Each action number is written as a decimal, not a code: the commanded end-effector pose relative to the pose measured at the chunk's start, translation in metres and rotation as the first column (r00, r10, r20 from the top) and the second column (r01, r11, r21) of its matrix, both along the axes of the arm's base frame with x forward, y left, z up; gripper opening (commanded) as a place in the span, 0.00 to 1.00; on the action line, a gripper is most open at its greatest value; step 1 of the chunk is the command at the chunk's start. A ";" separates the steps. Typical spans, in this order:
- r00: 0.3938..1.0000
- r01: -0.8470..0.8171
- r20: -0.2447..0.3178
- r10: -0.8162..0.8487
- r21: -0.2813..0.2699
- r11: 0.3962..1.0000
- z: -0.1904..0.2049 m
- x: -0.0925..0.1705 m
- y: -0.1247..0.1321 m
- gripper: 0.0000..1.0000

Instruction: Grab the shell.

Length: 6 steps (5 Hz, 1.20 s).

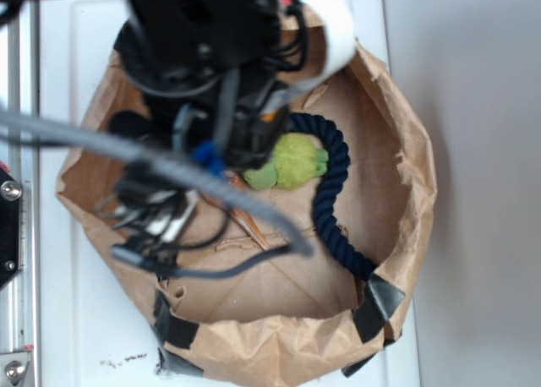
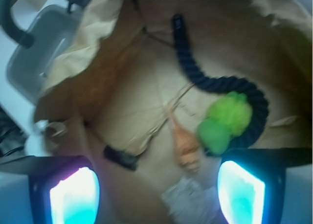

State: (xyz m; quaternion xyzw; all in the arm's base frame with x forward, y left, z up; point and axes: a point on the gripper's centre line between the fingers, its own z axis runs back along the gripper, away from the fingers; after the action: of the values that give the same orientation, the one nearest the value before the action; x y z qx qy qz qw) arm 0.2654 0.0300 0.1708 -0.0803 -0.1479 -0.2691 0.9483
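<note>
So you're not there yet, the grab hasn't happened. In the wrist view the shell (image 2: 187, 148) lies on the brown paper floor of the paper bag (image 2: 122, 101), bulbous head toward the camera and its thin point running up and away. Nothing is touching it. Your end effector (image 2: 156, 194) is spread wide, with the two glowing pads (image 2: 73, 197) at the bottom corners of that view and empty space between them, so it's clearly holding nothing.

What looks done: you're over the bag and roughly lined up. The shell sits between the pads' lines, though closer to the right one than the left. What's left is basically everything that counts: drop down, get the pads on either side of the shell, and close.

Watch the neighbours. The green plush toy (image 2: 225, 121) is just beside the shell on its right, maybe touching it, and the dark blue rope (image 2: 215, 82) curls around the plush. There's also a crumpled white wad (image 2: 188, 199) right below the shell's head, near the bottom edge. I'd guess any of those could end up pinched along with it.

From the exterior view the arm and cables hide most of the shell; you only see an orange sliver (image 1: 249, 218) poking out next to the plush. The bag sits on a white worktop (image 1: 59, 319).
</note>
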 end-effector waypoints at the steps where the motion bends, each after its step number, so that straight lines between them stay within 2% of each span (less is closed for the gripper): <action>1: 0.979 0.163 0.104 -0.176 0.120 0.979 -0.041 0.049 -0.025 1.00; 2: 0.969 0.229 0.075 -0.236 0.085 0.970 -0.066 0.080 -0.033 1.00; 3: 0.954 0.280 0.084 -0.287 0.085 0.956 -0.078 0.082 -0.037 1.00; 4: 0.927 0.341 0.124 -0.354 0.115 0.933 -0.070 0.064 -0.028 1.00; 5: 0.908 0.380 0.148 -0.393 0.107 0.919 -0.057 0.049 -0.011 1.00; 6: 0.902 0.375 0.175 -0.395 0.136 0.917 -0.055 0.042 -0.005 1.00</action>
State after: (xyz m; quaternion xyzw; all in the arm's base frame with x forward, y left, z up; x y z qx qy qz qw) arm 0.3093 0.0255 0.0898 -0.0623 -0.1788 -0.4594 0.8678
